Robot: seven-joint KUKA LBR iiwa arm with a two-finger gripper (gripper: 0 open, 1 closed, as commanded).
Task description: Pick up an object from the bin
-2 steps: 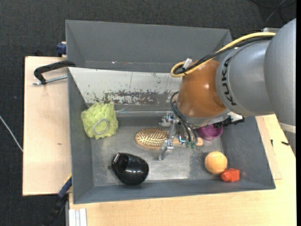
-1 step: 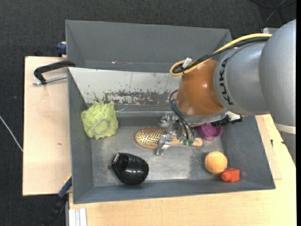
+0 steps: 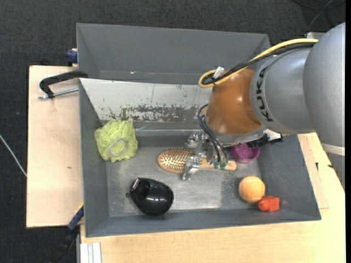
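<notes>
The arm comes into the bin from 3 o'clock, its orange cover hanging over the floor just right of centre. Below the cover the gripper is low over the brush, a wooden hairbrush lying flat at the bin's centre. The brush's oval head points to 9 o'clock with the bristles up, and its handle runs toward 3 o'clock under the wrist. The fingers stand apart, one on the 12 o'clock side and one on the 6 o'clock side of the brush where head meets handle. They straddle it rather than clamp it, and the brush looks to lie on the floor. Whether the tips touch the wood I cannot tell. At 9 o'clock, well apart from the gripper, a crumpled green wad sits near the left wall. At 7 o'clock, near the front wall, lies a glossy black lump, close to the brush head but apart from it. An orange ball rests at 4 o'clock, with a small red piece just beside it toward the corner. A purple thing shows at 3 o'clock, partly hidden under the wrist, near the handle's end.
</notes>
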